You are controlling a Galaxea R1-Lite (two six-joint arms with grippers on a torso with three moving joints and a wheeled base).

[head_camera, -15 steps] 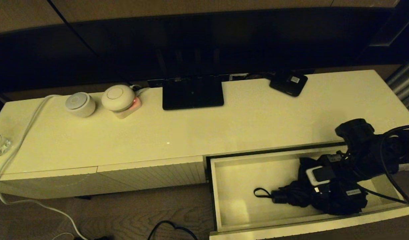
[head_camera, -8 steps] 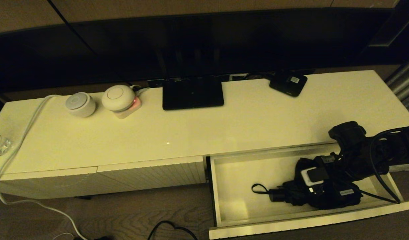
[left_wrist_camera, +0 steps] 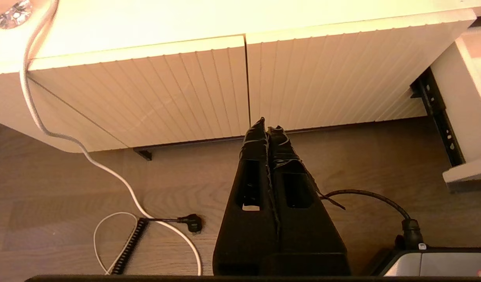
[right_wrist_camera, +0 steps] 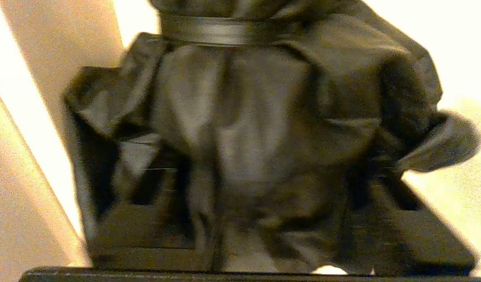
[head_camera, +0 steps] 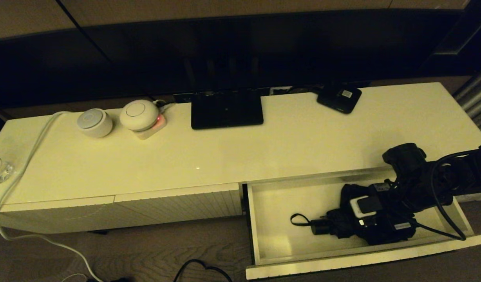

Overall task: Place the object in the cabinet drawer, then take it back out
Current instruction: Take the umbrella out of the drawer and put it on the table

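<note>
Dim room, long cream cabinet top [head_camera: 264, 149]. Drawer [head_camera: 272, 243] pulled open on the right, umbrella [head_camera: 342, 229] lying inside, handle and wrist loop pointing left. Right gripper [head_camera: 375, 229] down on the bunched fabric, fingers either side; clamped or not, cannot tell. Left gripper [left_wrist_camera: 267, 127] parked low, fingers pressed together. Probably light, soft, slippery cloth; best gripped mid-bundle around the stiff core.

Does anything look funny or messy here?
Nothing is spilled or broken. The umbrella lies in the open drawer with its fabric loose and bunched, under the right gripper. The left gripper hangs shut above the floor.
</note>
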